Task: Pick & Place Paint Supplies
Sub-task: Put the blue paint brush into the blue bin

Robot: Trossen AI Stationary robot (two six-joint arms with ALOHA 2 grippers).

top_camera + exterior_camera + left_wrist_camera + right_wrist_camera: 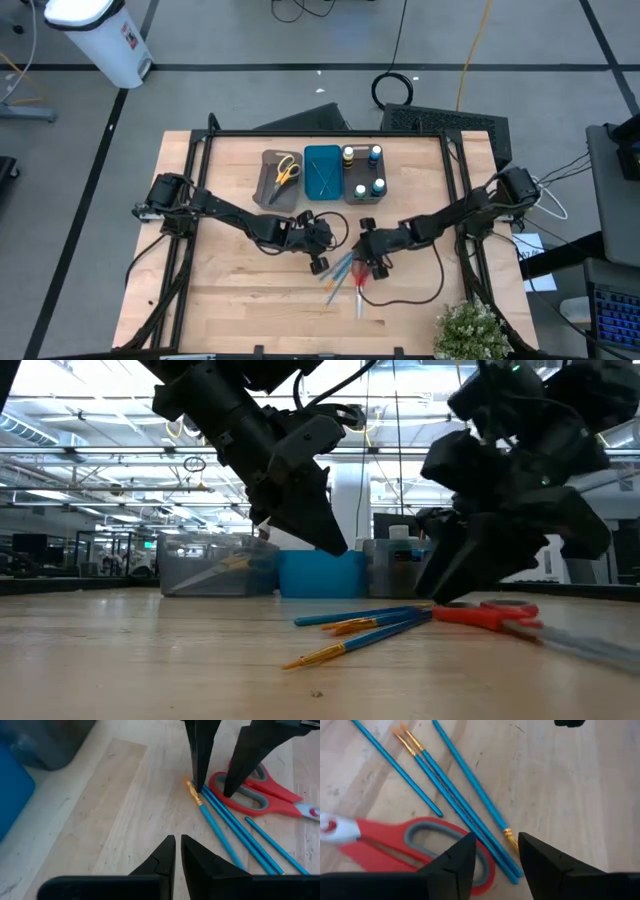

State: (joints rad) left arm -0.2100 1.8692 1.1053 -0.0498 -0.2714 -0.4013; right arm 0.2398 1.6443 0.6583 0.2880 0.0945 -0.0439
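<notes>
Right end effector point(495, 857) is hovering released over the brushes point(465, 812)

They're lying lengthwise straight ahead; my clenched left end effector point(177, 852) is sitting farther off.

Supplies and trays on the bench, counted.
Six blue brushes point(455, 785), two scissors: red point(395, 842) and yellow point(287, 169); four bottles point(363, 172); three trays point(322, 190); two tools, left point(176, 854), right point(496, 851).

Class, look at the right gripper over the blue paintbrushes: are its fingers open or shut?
Open. The right gripper shows a clear gap between its fingers, straddling the ends of the blue paintbrushes beside the red scissors.
</notes>
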